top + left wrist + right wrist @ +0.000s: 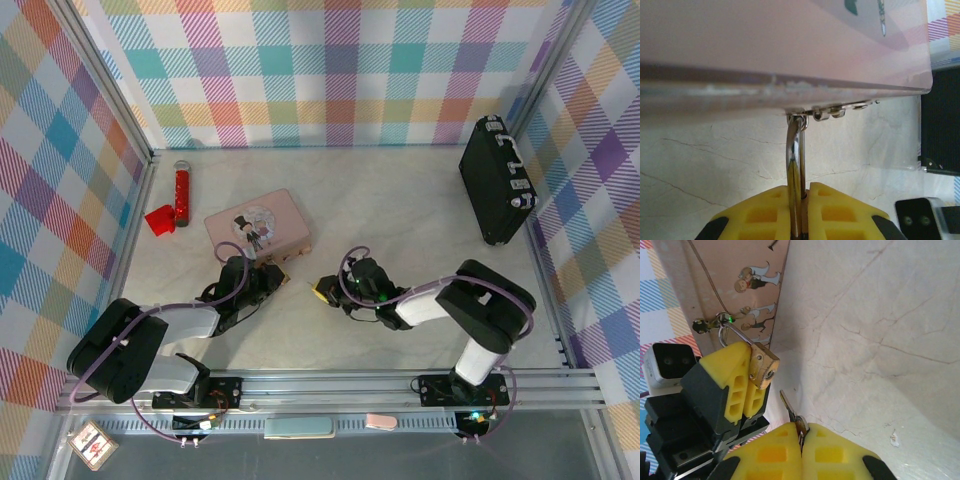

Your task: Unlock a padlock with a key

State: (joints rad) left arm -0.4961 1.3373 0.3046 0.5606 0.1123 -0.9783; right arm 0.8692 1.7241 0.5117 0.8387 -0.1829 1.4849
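Right gripper [801, 437] clamps the key [788, 409], its tip near the padlock [763, 367] pinched in the left gripper [745, 376]. Risk — a tilted key could miss the keyhole [771, 374] and twist loose.

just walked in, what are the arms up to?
The left gripper is shut on the padlock, whose shackle is hooked through the latch on the pink box. The right gripper pinches the key, with its blade pointing up toward the padlock's keyhole end but still apart from it. The key is not yet inserted, and the shackle looks closed.
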